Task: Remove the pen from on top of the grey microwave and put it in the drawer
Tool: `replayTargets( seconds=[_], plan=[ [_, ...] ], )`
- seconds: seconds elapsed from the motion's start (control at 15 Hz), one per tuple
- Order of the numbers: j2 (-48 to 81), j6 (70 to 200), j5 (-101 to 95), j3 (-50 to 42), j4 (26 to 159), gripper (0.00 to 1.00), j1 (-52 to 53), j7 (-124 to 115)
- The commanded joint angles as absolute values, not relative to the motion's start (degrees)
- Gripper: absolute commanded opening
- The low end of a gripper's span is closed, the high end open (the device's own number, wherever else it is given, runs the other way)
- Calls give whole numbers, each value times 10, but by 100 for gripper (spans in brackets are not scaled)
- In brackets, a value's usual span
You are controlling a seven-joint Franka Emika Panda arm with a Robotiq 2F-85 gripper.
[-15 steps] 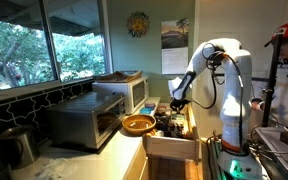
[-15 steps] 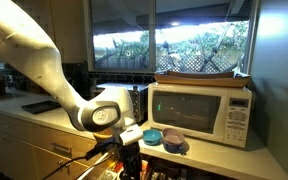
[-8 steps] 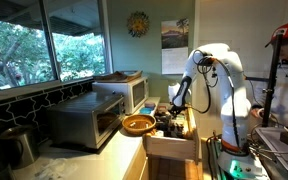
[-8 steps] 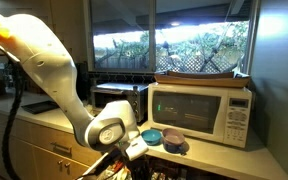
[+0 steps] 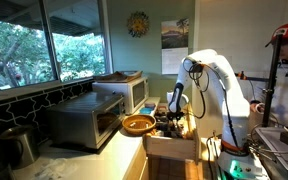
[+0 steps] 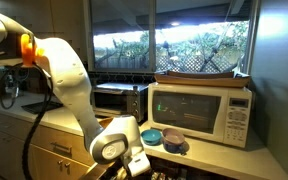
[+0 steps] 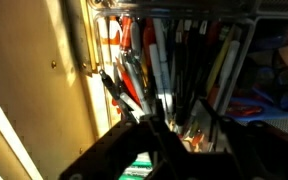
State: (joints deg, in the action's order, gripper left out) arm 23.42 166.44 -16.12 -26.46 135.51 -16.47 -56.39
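Note:
The grey microwave [image 5: 79,122] stands on the counter beside the smaller white microwave; in an exterior view it shows behind the arm. No pen shows on its top. The drawer [image 5: 172,147] is pulled open, and its pale wooden side fills the left of the wrist view [image 7: 44,90]. My gripper [image 5: 174,108] reaches down into the drawer and sits at the bottom edge of an exterior view [image 6: 134,165]. In the wrist view its dark fingers [image 7: 179,115] stand partly open, just above many pens and utensils.
A white microwave [image 5: 125,92] [image 6: 199,110] has a flat basket on top. A wooden bowl [image 5: 137,124] sits on the counter by the drawer. Blue bowls [image 6: 164,138] lie in front of the white microwave. A kettle [image 5: 19,145] stands near the window.
The arm has folded down and the gripper has sunk lower into the open drawer. In the exterior view from the counter it has dropped toward the bottom edge.

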Motion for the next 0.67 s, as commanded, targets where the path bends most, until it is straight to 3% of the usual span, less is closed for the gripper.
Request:
replayTargets(
  seconds=[0.0, 0.27, 0.6],
  plan=[
    [230, 1663, -110, -297, 1351, 73, -140, -522],
    [95, 1626, -35, -232, 1409, 99, -186, -369],
    [-62, 1490, -2, -226, 1454, 100, -180, -191]
  ],
)
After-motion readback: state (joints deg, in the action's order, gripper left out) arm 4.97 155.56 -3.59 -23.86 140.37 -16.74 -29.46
